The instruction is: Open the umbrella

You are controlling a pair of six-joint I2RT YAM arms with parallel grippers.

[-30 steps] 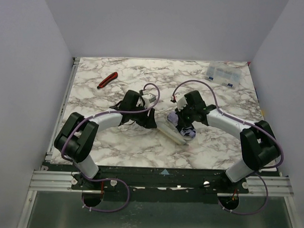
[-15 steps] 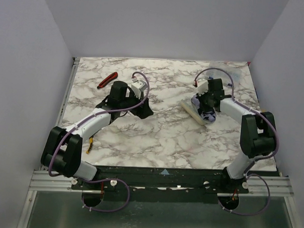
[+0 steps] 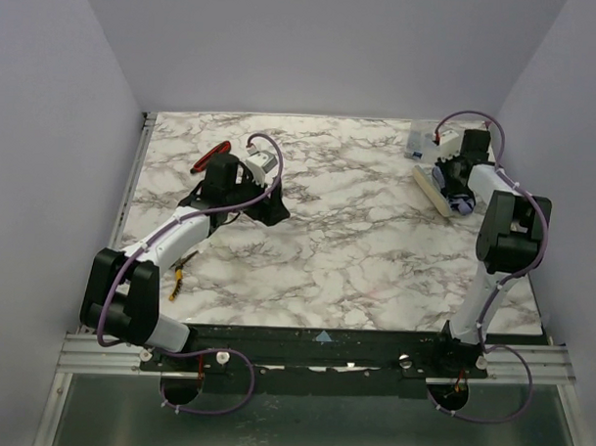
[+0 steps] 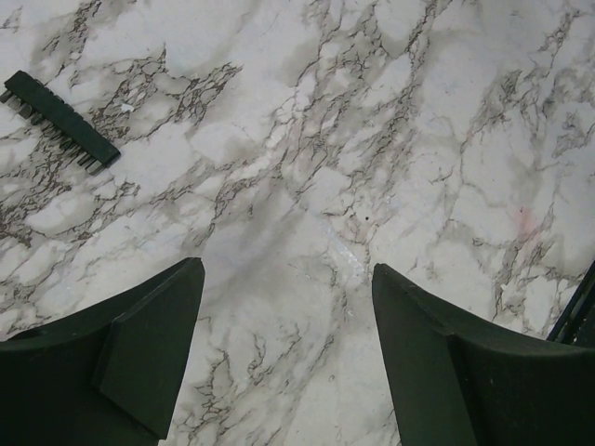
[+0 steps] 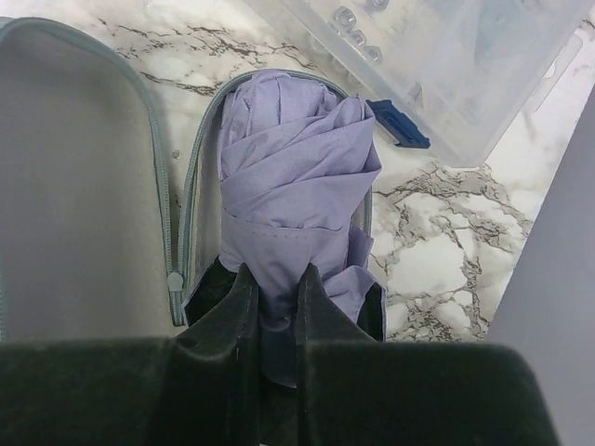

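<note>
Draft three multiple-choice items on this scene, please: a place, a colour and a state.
1. Where is the umbrella? A) far right of the table, by the clear box B) table centre C) under the left arm
2. Its fabric colour? A) red B) lavender C) green
3. The left gripper is: A) shut on the umbrella B) open, empty C) out of view
Answers: A, the right gripper holds it beside the box; B, the right wrist view shows lavender folds; B, its fingers stand apart over bare table.

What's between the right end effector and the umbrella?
Nothing visible: the right end effector is shut on the umbrella and grips its lavender folds. The umbrella lies in an open grey zip case, with a clear plastic box close beside it.
</note>
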